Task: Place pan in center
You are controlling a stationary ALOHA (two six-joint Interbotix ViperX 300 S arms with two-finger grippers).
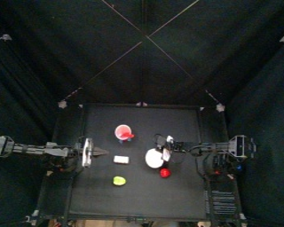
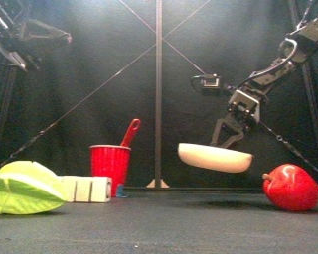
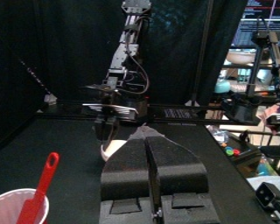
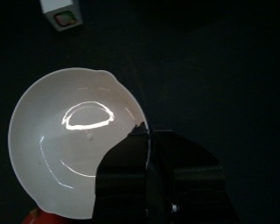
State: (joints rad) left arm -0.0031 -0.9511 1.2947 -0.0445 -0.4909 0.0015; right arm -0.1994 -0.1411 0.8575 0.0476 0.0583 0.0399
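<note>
The small round white pan (image 2: 215,157) is held clear of the matte black tabletop (image 2: 175,223), right of centre, by the right gripper (image 2: 233,134), clamped on its rim. Lowering and release remain.

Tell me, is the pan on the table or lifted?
Lifted: front view shows the pan hanging clear above the table, its rim held in the right gripper.

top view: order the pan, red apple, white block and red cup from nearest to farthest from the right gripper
1. pan, held in the right gripper.
2. red apple, just toward the table's front.
3. red cup and white block, both off to the left: too close to call.
</note>
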